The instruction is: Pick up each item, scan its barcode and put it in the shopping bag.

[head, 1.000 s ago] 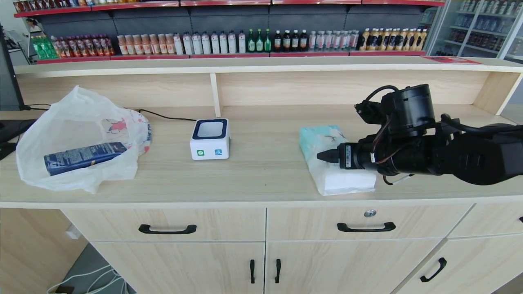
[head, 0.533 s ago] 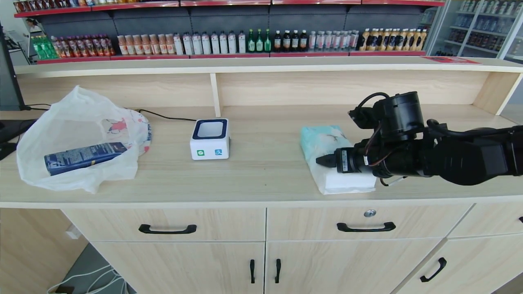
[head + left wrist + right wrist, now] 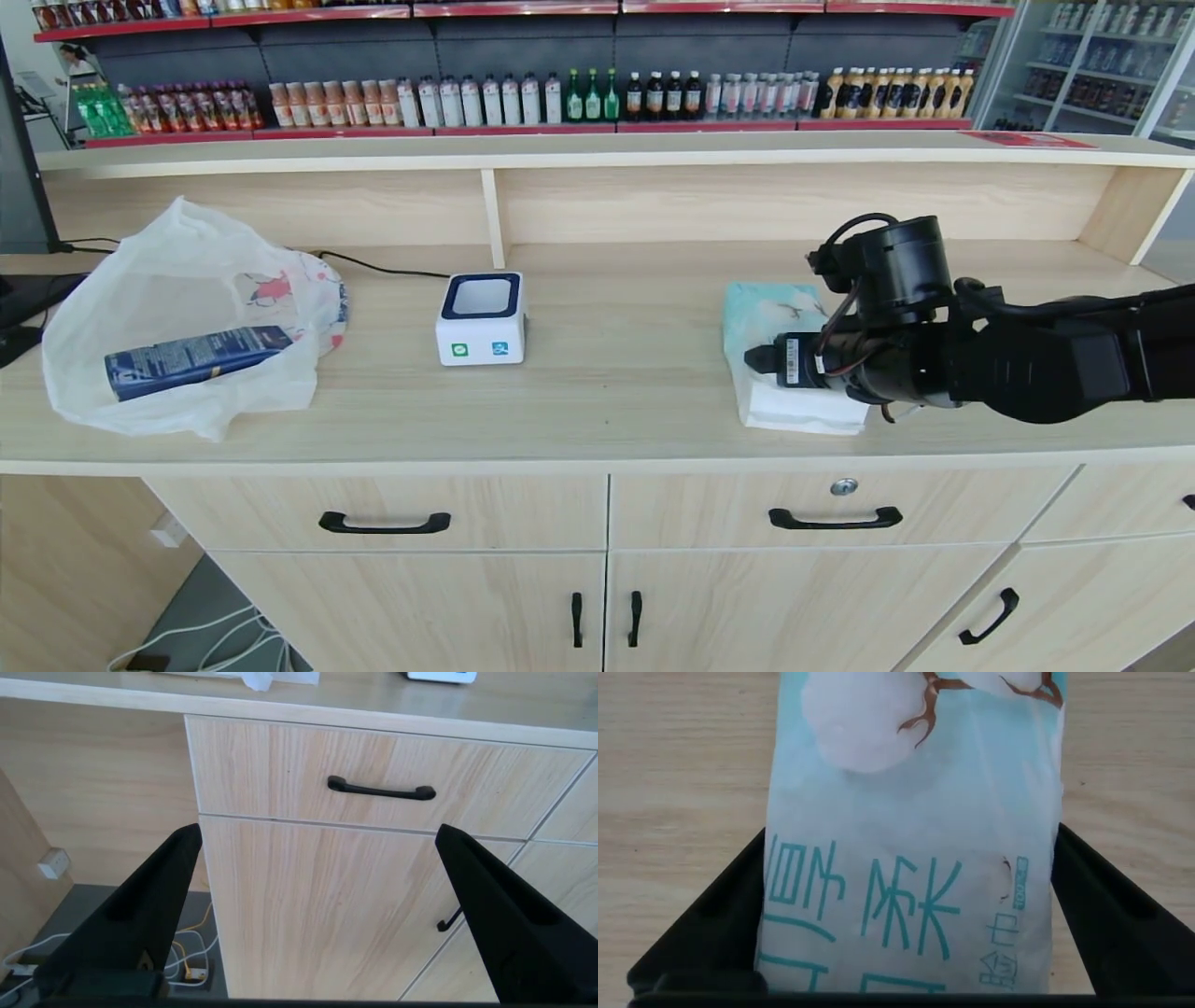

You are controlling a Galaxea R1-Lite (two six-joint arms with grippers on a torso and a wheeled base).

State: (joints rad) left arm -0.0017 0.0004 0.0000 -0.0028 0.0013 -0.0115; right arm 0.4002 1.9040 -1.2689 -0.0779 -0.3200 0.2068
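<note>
Right fingers [image 3: 701, 943] spread wide straddle the tissue pack [image 3: 915, 812]; scanner [image 3: 480, 319] and shopping bag [image 3: 177, 280] sit leftward; left fingers [image 3: 131, 924] wide.

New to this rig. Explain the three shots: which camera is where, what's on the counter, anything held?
It is a two-armed robot at a shop counter. The wide shot is from its head camera; the other two are from wrist cameras, looking out between each gripper's fingers. On the counter: a white shopping bag with a blue packet inside, a small white scanner, and a tissue pack. The right gripper has a finger on each side of the tissue pack, which lies on the counter, not yet lifted. The left gripper hangs open and empty in front of the cabinet drawer.
</note>
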